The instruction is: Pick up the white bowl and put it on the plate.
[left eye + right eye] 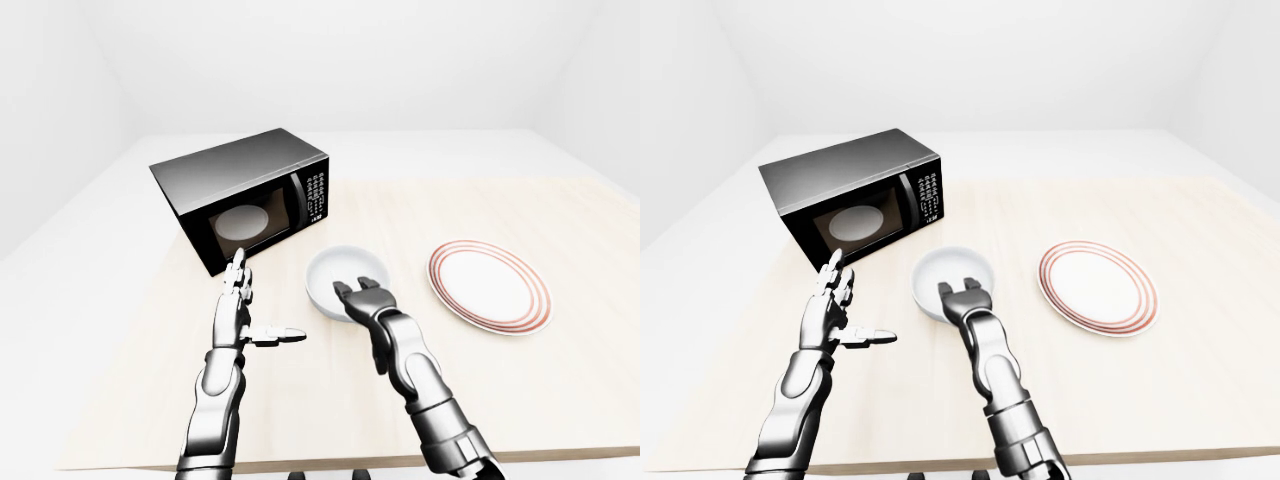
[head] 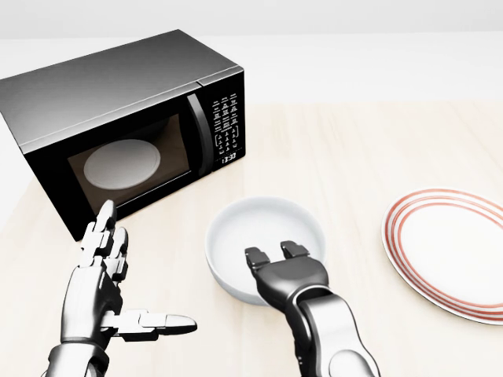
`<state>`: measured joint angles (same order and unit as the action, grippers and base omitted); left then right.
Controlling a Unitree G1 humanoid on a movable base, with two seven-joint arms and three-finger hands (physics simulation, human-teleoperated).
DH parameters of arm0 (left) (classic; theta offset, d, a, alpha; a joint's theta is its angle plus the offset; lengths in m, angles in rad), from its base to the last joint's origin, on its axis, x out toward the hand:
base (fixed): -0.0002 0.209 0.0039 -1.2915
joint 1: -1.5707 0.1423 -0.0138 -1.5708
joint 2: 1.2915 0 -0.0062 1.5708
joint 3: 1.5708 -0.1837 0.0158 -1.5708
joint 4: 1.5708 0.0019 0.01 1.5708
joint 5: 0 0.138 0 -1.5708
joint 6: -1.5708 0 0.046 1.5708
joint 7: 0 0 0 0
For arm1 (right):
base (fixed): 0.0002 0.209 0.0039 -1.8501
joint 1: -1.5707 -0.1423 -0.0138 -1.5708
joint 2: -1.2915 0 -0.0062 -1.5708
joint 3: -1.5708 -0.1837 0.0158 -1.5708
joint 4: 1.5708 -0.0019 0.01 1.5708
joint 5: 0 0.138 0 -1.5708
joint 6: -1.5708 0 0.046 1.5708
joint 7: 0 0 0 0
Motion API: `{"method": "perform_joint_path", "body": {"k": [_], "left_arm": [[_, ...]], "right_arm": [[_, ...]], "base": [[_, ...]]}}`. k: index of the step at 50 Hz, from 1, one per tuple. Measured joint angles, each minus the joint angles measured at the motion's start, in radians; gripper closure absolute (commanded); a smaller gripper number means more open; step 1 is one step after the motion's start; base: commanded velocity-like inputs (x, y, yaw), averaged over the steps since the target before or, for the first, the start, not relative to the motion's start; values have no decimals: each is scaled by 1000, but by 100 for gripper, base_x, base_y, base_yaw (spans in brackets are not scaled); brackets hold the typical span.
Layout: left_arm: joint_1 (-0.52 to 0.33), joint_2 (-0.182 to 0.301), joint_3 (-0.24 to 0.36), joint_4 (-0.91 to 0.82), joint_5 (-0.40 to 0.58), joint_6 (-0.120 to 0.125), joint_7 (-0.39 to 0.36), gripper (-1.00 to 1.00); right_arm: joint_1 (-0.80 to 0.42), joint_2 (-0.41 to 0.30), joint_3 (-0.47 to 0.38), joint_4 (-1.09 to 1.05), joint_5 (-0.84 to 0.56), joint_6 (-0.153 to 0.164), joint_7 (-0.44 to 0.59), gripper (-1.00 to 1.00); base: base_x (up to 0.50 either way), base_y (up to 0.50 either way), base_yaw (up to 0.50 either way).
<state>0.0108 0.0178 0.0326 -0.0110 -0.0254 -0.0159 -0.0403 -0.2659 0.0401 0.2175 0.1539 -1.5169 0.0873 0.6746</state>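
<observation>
The white bowl (image 2: 263,232) sits on the light wooden table, low in the middle of the head view. My right hand (image 2: 275,253) reaches in from the bottom, its two curled fingers (image 2: 255,255) hooked over the bowl's near rim. The thumb is hidden under the palm, and the fingers do not look closed round the rim. The plate (image 2: 448,251), white with red rings, lies flat at the right edge and holds nothing. My left hand (image 2: 141,271) hovers open at lower left, fingers straight up and thumb out to the right, well clear of the bowl.
A black microwave (image 2: 118,126) with its door closed stands upper left, close behind the left hand and just left of the bowl. Bare tabletop (image 2: 354,157) separates bowl and plate. The table's near edge (image 1: 330,462) runs along the bottom of the left-eye view.
</observation>
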Motion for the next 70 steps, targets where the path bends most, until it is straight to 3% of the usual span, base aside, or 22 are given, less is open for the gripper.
{"method": "perform_joint_path", "body": {"k": [14,15,48,70], "left_arm": [[0,0,0,0,0,0,0,-100],[0,0,0,0,0,0,0,-100],[0,0,0,0,0,0,0,-100],[0,0,0,0,0,0,0,-100]], "right_arm": [[0,-7,-3,20,-14,0,24,-99],[1,-8,-3,20,-14,0,24,100],[-22,-6,-23,-27,1,0,-7,100],[-82,-10,-49,-47,159,0,-105,100]], "base": [[0,0,0],[0,0,0],[0,0,0],[0,0,0]]}}
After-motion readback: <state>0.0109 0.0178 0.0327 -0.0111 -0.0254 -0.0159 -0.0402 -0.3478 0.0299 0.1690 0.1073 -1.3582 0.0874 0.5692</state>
